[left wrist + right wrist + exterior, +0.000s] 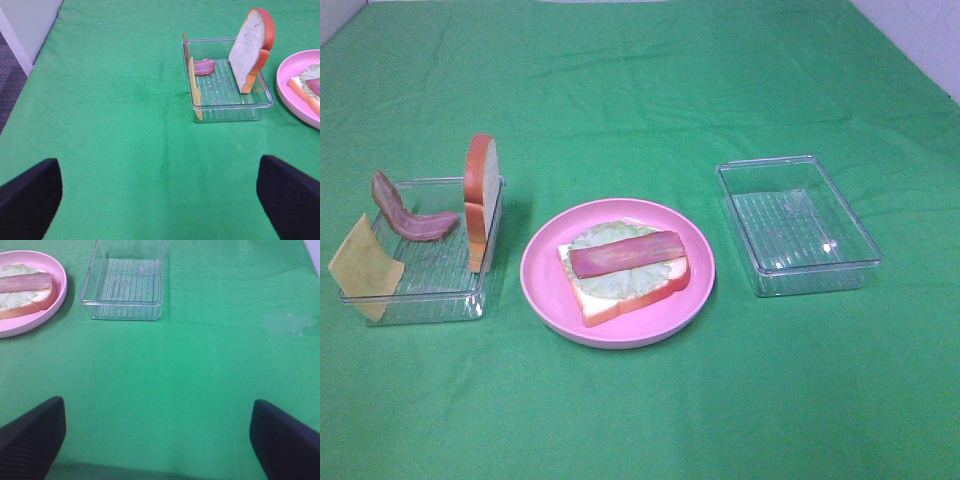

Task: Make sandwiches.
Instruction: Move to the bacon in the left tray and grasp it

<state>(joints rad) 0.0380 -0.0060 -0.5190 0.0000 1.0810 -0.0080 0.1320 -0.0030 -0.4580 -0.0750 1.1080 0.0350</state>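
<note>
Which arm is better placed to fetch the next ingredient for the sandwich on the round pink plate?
Left, probably. The yellow square cheese slice, curved reddish-brown bacon strip and upright white bread slice all stand in the clear plastic tray on the left, before the open left gripper.

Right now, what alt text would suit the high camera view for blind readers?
A pink plate holds a bread slice topped with lettuce and a bacon strip. Left clear tray: second bacon strip, cheese slice, upright bread slice. Right clear tray: empty.
</note>
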